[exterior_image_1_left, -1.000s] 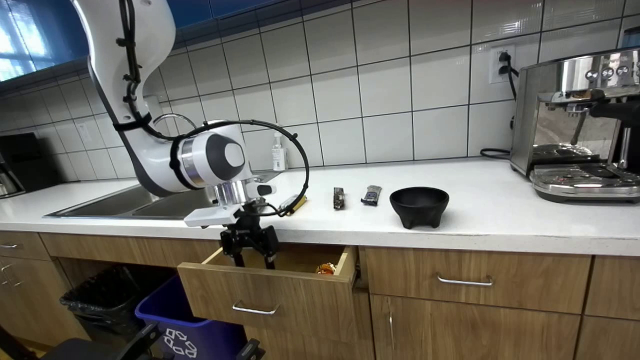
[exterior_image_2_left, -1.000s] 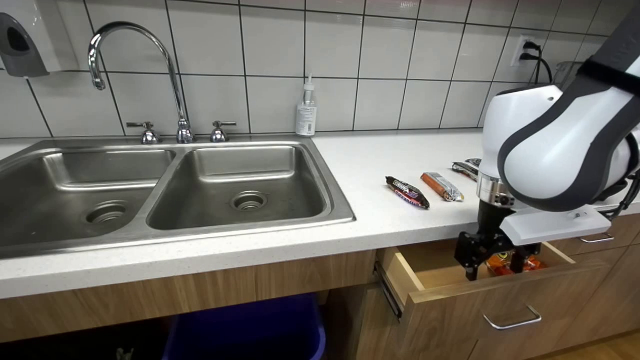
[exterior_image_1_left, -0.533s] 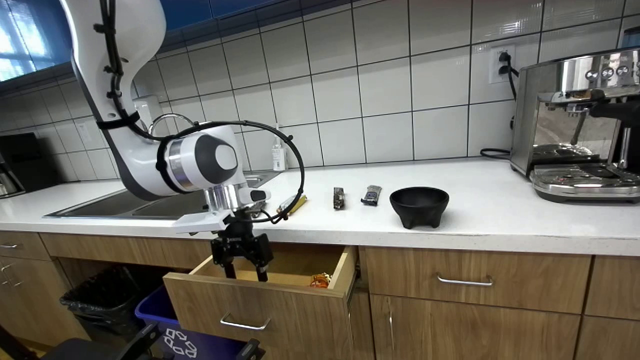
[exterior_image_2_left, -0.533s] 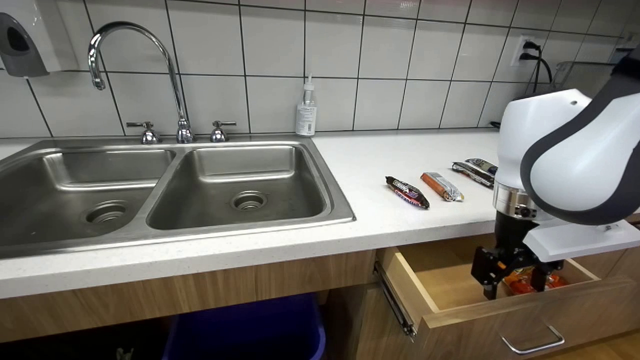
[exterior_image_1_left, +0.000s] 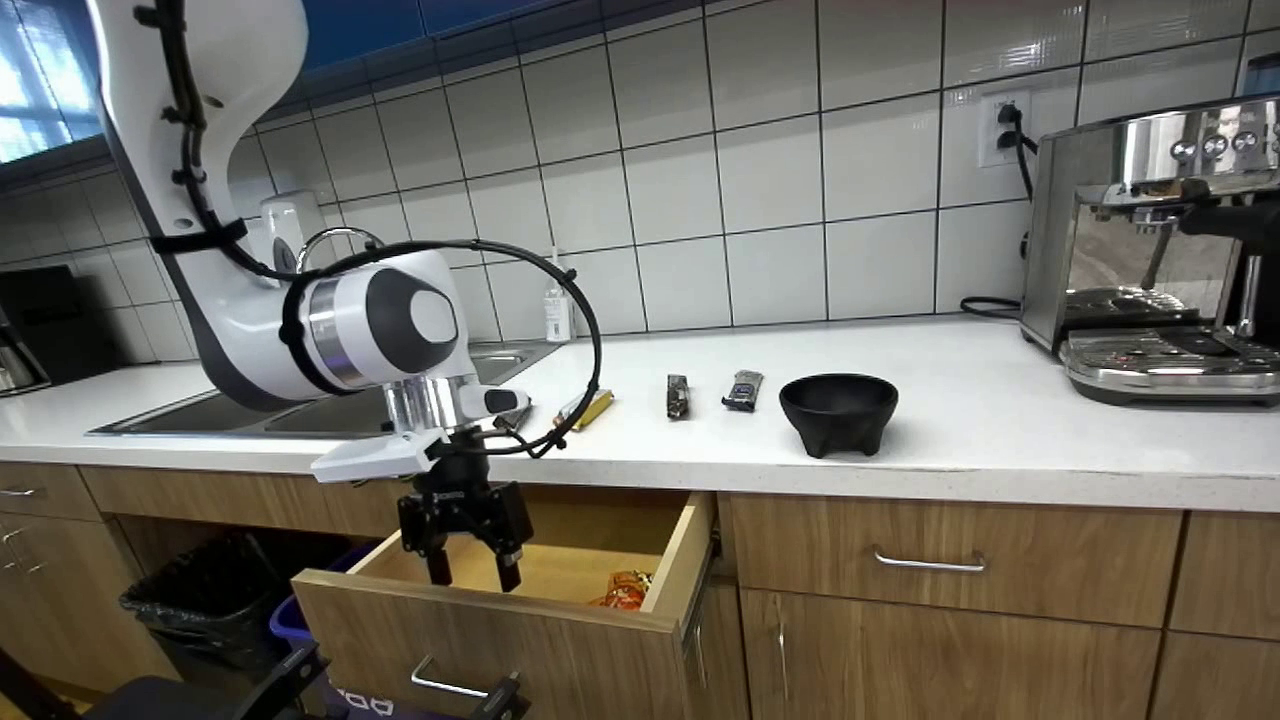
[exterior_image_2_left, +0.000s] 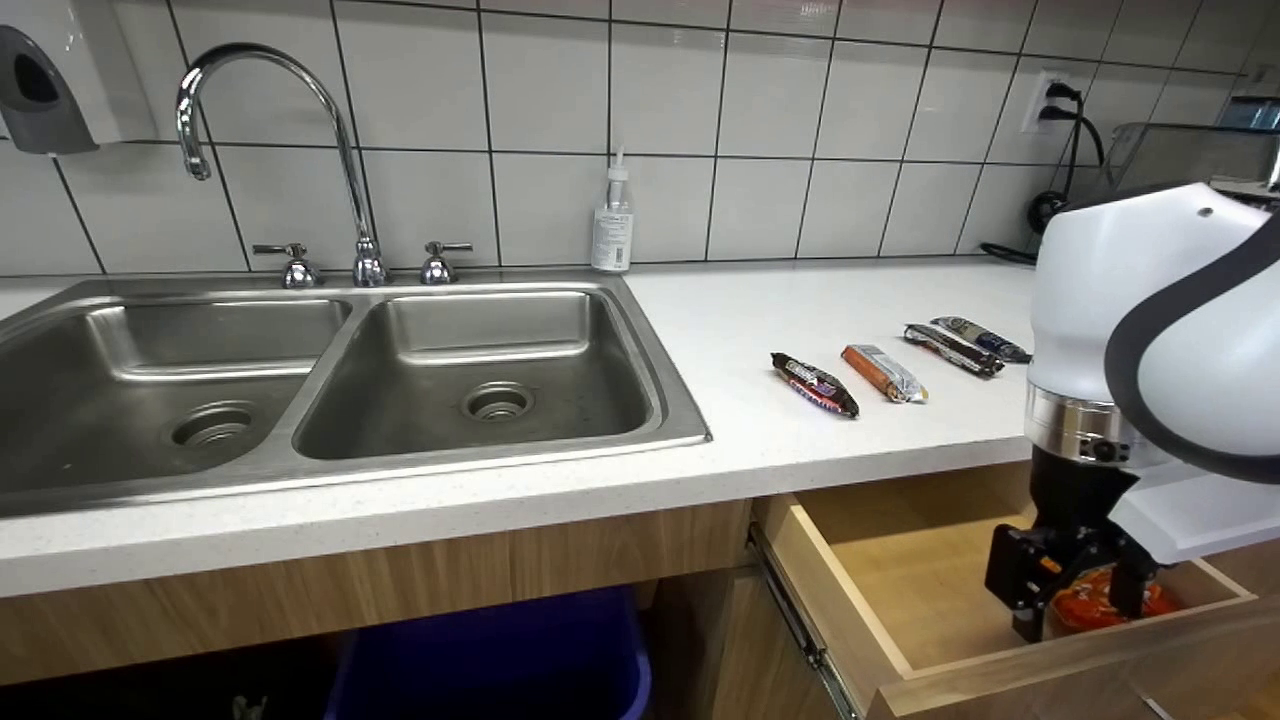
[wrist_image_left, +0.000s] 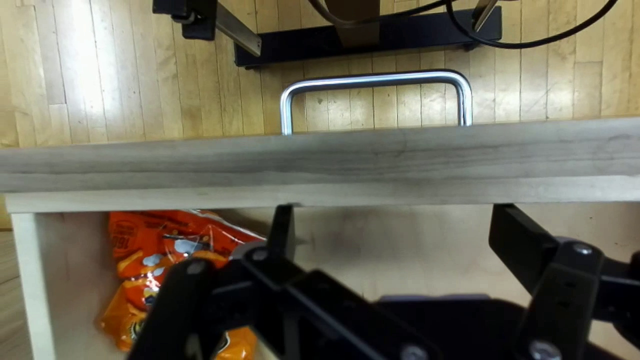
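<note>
Wrist view: fingers (wrist_image_left: 520, 240) wide apart; tips (wrist_image_left: 284, 225) agst drwr front (wrist_image_left: 330, 165), inner side

Both exterior views show 1 sink (exterior_image_2_left: 675, 415), 1 faucet (exterior_image_2_left: 349, 162), 1 pulled-out drawer (exterior_image_1_left: 580, 655), 1 blue bin (exterior_image_2_left: 490, 660) and 1 outlet (exterior_image_2_left: 1036, 97) with 2 plugs (exterior_image_2_left: 1061, 92). In an exterior view, 4 wrapped bars (exterior_image_2_left: 815, 386) lie right of centre, with 2 basins (exterior_image_2_left: 420, 400), 2 drains (exterior_image_2_left: 498, 402) and 2 tap handles (exterior_image_2_left: 437, 265) in the left half. In an exterior view, 1 black bowl (exterior_image_1_left: 838, 413) stands right of centre. The wrist view has 2 gripper fingers (wrist_image_left: 520, 240) and, lower left, 1 orange bag (wrist_image_left: 150, 265).
</note>
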